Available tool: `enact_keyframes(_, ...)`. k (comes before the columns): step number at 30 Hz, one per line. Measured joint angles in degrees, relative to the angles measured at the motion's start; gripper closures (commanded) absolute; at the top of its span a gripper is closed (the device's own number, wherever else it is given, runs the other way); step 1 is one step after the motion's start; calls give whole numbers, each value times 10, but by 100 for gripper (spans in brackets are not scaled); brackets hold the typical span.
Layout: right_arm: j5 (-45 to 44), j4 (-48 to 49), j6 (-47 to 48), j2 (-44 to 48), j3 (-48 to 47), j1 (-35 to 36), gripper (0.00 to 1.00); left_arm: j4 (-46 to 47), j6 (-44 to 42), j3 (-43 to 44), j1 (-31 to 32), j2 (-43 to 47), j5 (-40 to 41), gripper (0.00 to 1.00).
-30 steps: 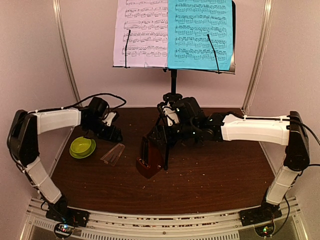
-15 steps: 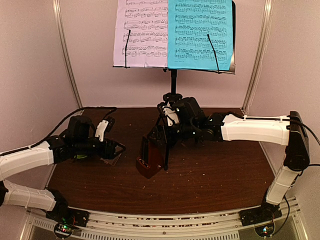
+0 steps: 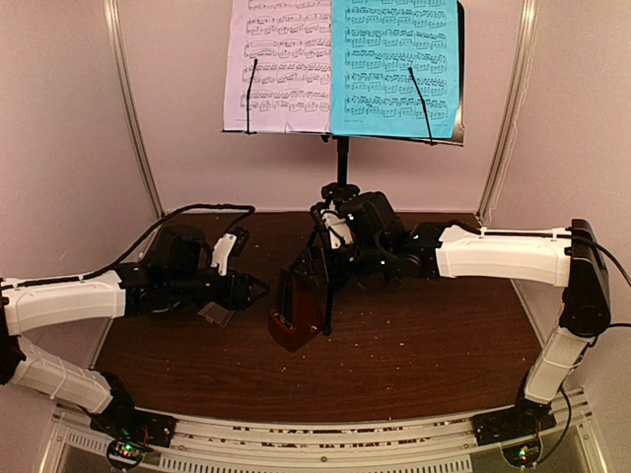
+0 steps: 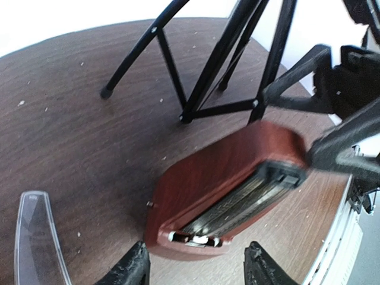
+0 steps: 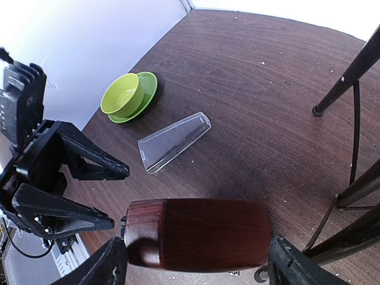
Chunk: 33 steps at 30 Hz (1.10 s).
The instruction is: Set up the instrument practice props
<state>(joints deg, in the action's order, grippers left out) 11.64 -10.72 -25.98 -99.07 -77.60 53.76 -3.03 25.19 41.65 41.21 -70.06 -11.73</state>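
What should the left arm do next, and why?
Probably ease the left gripper forward around the metronome. Its jaws stand open, aimed at it but short of contact, while the right gripper clamps it. The cover lies off to one side, untouched.

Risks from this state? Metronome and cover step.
1. Left jaws, open, point at the metronome that the right jaws seem to clamp: a bump could twist it loose.
2. Clear cover lies loose on the table beside the left jaws: easily swept away.
3. Tripod legs stand just behind the metronome: a snag could tip the music stand.
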Motion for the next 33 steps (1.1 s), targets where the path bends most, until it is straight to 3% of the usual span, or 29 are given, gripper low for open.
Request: enact_keyframes(33,2,2,-4,0,3,0,18,24,-9,58,5,-75,-36,48)
